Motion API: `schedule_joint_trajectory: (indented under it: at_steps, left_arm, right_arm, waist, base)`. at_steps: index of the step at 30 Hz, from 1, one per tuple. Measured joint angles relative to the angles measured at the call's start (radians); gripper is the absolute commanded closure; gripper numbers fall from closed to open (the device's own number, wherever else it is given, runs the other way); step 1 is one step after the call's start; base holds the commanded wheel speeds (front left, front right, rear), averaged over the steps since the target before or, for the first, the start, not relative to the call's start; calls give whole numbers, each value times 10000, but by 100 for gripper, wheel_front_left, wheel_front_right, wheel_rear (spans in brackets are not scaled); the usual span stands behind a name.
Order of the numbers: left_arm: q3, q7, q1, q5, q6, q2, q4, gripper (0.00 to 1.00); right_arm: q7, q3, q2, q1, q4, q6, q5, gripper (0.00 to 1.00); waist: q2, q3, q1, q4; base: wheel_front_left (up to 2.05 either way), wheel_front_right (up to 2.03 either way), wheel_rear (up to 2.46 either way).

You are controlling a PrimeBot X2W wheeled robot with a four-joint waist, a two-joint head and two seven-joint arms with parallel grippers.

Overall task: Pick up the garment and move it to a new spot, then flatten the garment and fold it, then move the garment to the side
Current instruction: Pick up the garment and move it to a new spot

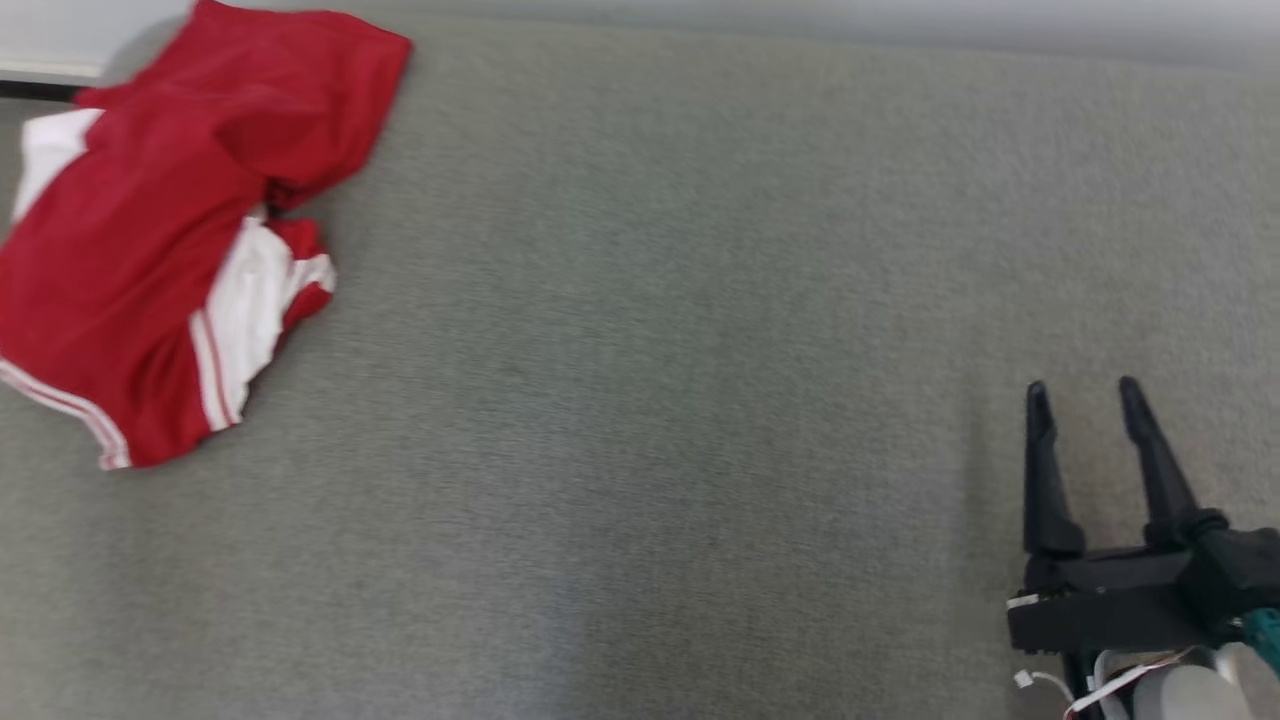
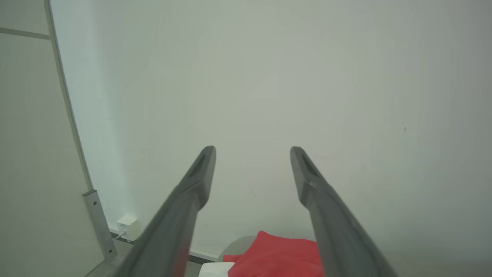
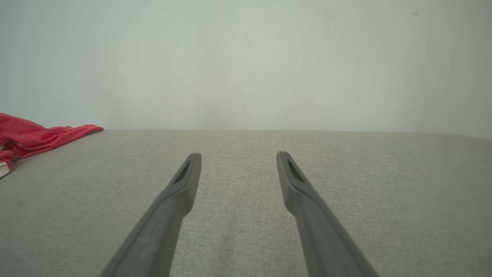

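Red-and-white garment point(image 1: 130, 260), crumpled, far left corner of grey fabric surface point(image 1: 640, 400), right gripper point(image 1: 1082, 388) at near right corner, fingers spread, empty, left gripper point(image 2: 253, 149) spread, empty

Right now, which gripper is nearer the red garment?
Left, likely: left gripper hangs raised, the garment close below it; right gripper sits far across the grey surface.

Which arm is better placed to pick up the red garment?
Left, probably: the garment lies far left and shows ahead of the open left tool; the open right tool is far away on the right.
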Motion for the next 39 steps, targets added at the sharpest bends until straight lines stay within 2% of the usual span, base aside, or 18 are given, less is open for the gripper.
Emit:
schedule_joint_trajectory:
  at_steps: [3,7,13,20,28,29,30,31,39]
  left_arm:
    - [42,88,-805,-56,-134,499,627,0]
    - [-84,401,-1675,-416,-313,717,1743,0]
    - [-587,932,-2380,-466,-495,1231,3381,0]
    - [-1411,1952,-2764,-704,-610,1444,5269,0]
    - [-2301,2514,-2866,-1492,-644,1689,6899,0]
    - [-2428,2523,-2867,-1616,-644,1701,7007,51]
    - [-2499,2391,-2871,-1676,-644,1705,7076,93]
    - [-2585,2230,-2890,-1708,-644,1724,7150,100]
    - [-3256,846,-3294,-1662,-644,2050,7611,100]
  right_arm:
    - [-59,-378,-8,-99,-163,0,-33,0]
    - [-125,-738,-12,-147,-286,0,-58,0]
    - [-176,-725,-8,-247,-403,0,-71,0]
    - [-192,-644,-8,-346,-418,0,-71,0]
    - [-230,-416,-6,-418,-332,0,-19,0]
    - [-232,-393,-6,-419,-316,0,-12,0]
    - [-234,-382,-6,-418,-305,0,-4,0]
    - [-234,-368,-6,-416,-288,0,13,0]
    - [-240,-176,-6,-255,-84,0,119,0]
  waist:
    - [0,451,0,-434]
    - [1,993,0,-965]
    - [1,1569,-1,-1642]
    - [1,1925,-1,-2053]
    - [0,1992,-2,-2322]
    - [0,1976,-2,-2344]
    - [1,1953,-2,-2356]
    - [1,1920,-2,-2362]
    - [-1,1412,-2,-2269]
  base:
    - [0,0,0]
    - [0,0,0]
    - [0,0,0]
    - [0,0,0]
    - [0,0,0]
    - [0,0,0]
    - [0,0,0]
    - [0,0,0]
    - [0,0,0]
